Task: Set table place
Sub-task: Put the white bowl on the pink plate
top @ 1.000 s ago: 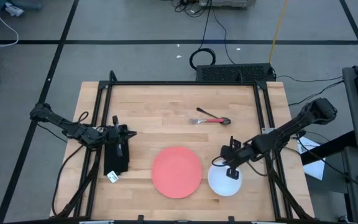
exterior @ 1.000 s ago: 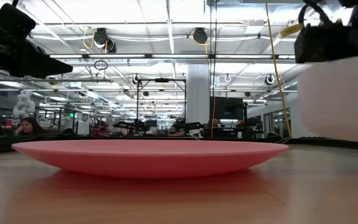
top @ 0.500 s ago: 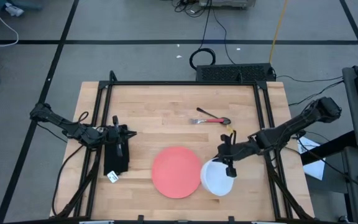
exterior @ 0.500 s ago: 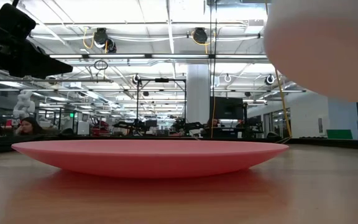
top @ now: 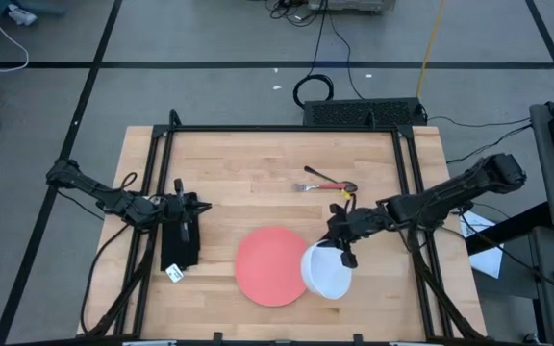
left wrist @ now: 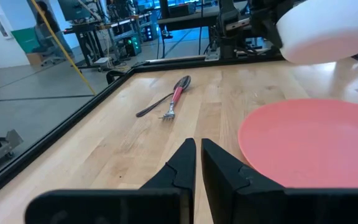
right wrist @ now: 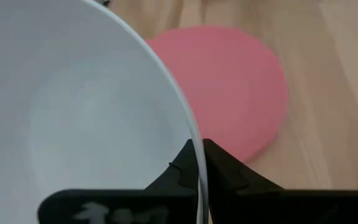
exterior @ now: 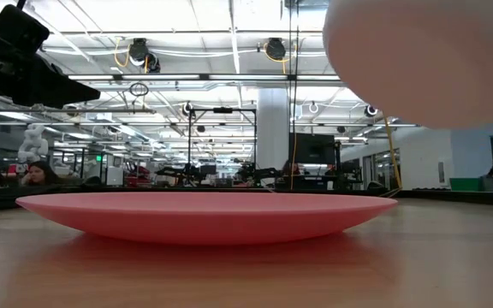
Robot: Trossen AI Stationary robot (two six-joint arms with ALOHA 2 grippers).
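Table [top: 258, 159]: light-wood top filling the middle of the high view, black frame rails across it. Pink plate [top: 269, 266]: flat on the wood, lower centre. White bowl [top: 326, 272]: raised off the wood, overlapping the plate's right edge from above. Right gripper [top: 340, 246]: clenched on the bowl's rim, just upper right of the plate. Fork [top: 327, 185]: red handle, lying on the wood right of centre. Left gripper [top: 184, 224]: fingers closed, empty, left of the plate.
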